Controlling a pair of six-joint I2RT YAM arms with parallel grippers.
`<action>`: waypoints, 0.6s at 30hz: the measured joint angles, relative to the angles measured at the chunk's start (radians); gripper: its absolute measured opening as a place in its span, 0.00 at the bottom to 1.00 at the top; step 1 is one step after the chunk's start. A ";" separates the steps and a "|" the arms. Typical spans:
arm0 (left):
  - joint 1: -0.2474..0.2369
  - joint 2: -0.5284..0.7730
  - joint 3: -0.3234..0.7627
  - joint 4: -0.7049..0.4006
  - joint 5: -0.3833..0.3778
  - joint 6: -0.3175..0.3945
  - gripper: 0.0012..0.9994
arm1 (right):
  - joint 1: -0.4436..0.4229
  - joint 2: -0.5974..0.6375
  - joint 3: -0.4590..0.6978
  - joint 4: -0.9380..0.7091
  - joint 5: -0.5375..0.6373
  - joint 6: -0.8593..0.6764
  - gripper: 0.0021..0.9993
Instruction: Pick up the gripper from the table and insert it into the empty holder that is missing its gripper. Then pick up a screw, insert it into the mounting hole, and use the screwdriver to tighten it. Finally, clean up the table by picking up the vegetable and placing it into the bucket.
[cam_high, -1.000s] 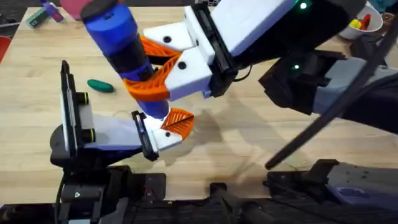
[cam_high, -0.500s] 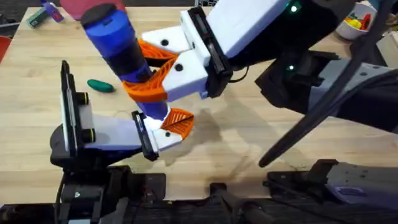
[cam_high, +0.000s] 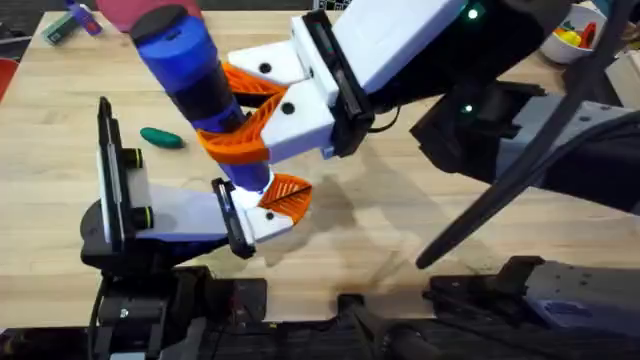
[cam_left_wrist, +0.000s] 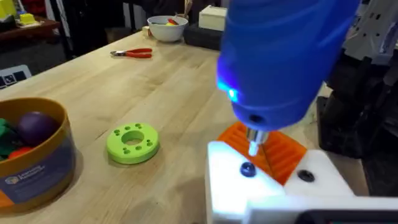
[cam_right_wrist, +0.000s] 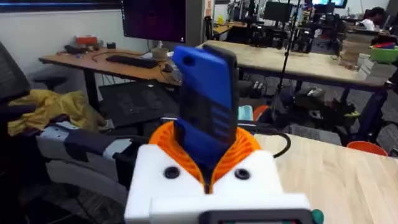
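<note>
Right gripper (cam_high: 250, 115) is clamped on the screwdriver (cam_high: 190, 75), orange pads pinching the blue body just below its dark band, tool tilted with its cap toward the table's far-left corner. Bit (cam_left_wrist: 253, 144) points down at the left gripper's white finger (cam_left_wrist: 273, 186) and sits touching or just above a dark screw (cam_left_wrist: 247, 169) in the finger's face; a second dark hole (cam_left_wrist: 305, 176) sits beside it, and the orange pad (cam_left_wrist: 273, 149) stands right behind the bit. A blue light glows on the screwdriver's nose. Left gripper (cam_high: 180, 215) is near the table's front-left edge. Vegetable (cam_high: 161, 138) lies on the wood toward the left edge, apart from both arms. Bucket (cam_left_wrist: 37, 155) holds purple, red and green toys; green disc (cam_left_wrist: 132, 142) lies just beside it. Red pliers (cam_left_wrist: 132, 53) and a white bowl (cam_left_wrist: 167, 28) sit near the far edge. Table is pale wood planks; office desks and monitors behind. Versus half a second ago: nothing visibly moved.
</note>
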 joint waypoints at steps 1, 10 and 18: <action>0.000 0.000 0.000 0.000 0.000 0.000 0.02 | 0.001 0.000 0.000 0.000 0.000 0.000 0.02; 0.000 0.000 0.000 0.000 0.000 0.000 0.02 | 0.005 0.000 0.000 0.001 0.000 -0.007 0.02; 0.000 0.000 0.000 0.000 0.000 0.000 0.02 | 0.005 0.001 0.000 0.001 0.000 -0.009 0.02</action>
